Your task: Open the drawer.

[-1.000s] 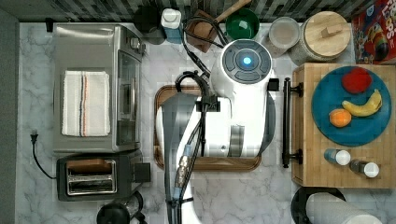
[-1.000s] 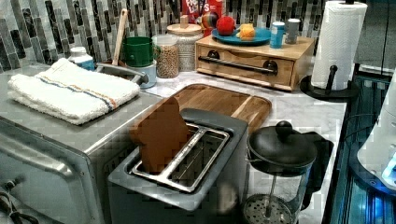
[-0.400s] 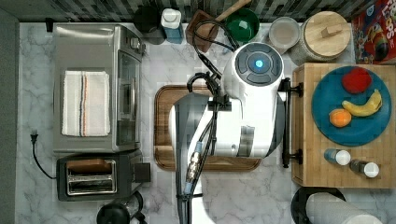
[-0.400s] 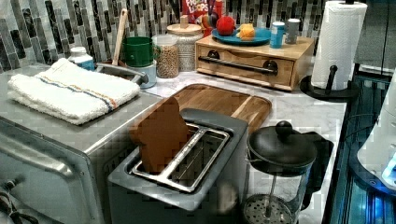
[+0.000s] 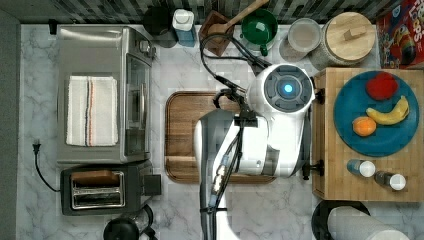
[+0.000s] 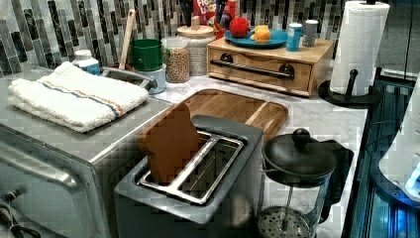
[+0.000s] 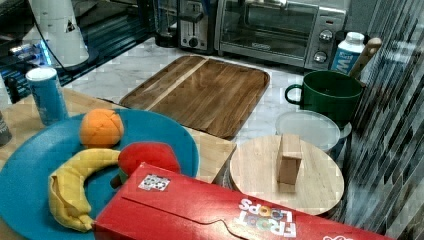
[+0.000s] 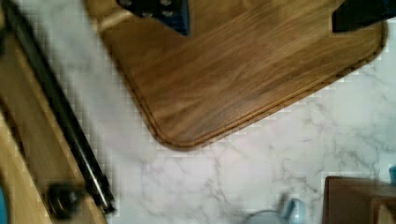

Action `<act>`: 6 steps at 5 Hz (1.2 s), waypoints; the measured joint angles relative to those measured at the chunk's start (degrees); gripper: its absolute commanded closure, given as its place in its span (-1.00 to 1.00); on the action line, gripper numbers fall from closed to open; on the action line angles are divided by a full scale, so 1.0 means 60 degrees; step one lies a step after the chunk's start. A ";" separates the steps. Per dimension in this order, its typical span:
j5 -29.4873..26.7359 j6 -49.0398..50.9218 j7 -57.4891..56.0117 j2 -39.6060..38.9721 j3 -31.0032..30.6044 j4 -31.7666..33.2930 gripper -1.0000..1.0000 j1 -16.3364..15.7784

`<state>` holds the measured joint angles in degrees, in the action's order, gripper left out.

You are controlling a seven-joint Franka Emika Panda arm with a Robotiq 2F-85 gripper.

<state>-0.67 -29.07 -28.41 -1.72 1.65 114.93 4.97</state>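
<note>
The drawer (image 6: 262, 74) is a light wood box front with a long black bar handle (image 6: 252, 69), and it sits shut in the left view. From above, the drawer's box (image 5: 325, 150) lies at the top view's right, with my white arm (image 5: 260, 135) covering most of the handle (image 5: 306, 172). The wrist view has the handle (image 8: 60, 126) running along the drawer front (image 8: 28, 154). My gripper (image 8: 259, 11) is open over a corner of the brown tray (image 8: 243, 70), its dark fingertips (image 8: 161, 11) wide apart with nothing between them.
On top of the drawer box stand a blue plate (image 5: 350, 130) with fruit and two shakers (image 5: 361, 168). A toaster oven (image 5: 102, 95), toaster (image 5: 97, 189), French press (image 6: 297, 168), paper towel roll (image 6: 359, 47), green mug (image 5: 259, 27) and jars (image 5: 347, 37) ring the tray.
In the top view my arm has swung to the right, from over the tray's middle toward the drawer's handle. The drawer has stayed shut.
</note>
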 measured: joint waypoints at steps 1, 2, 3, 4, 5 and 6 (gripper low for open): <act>0.0021 -0.0345 -0.1541 0.0025 0.0273 0.0522 -1.00 0.0100; 0.0532 -0.0923 -0.2404 0.0056 0.0549 0.0970 -1.00 0.0221; 0.0511 -0.1100 -0.3569 0.0055 0.0677 0.1175 -1.00 0.0472; 0.0532 -0.1417 -0.4166 -0.0025 0.0809 0.1250 -1.00 0.0780; 0.0528 -0.2784 -0.4852 -0.0149 0.1146 0.1399 -1.00 0.0915; 0.0646 -0.3311 -0.5318 -0.0264 0.1397 0.1399 -1.00 0.1067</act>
<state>3.21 -48.93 -60.32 -3.30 10.03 123.32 11.37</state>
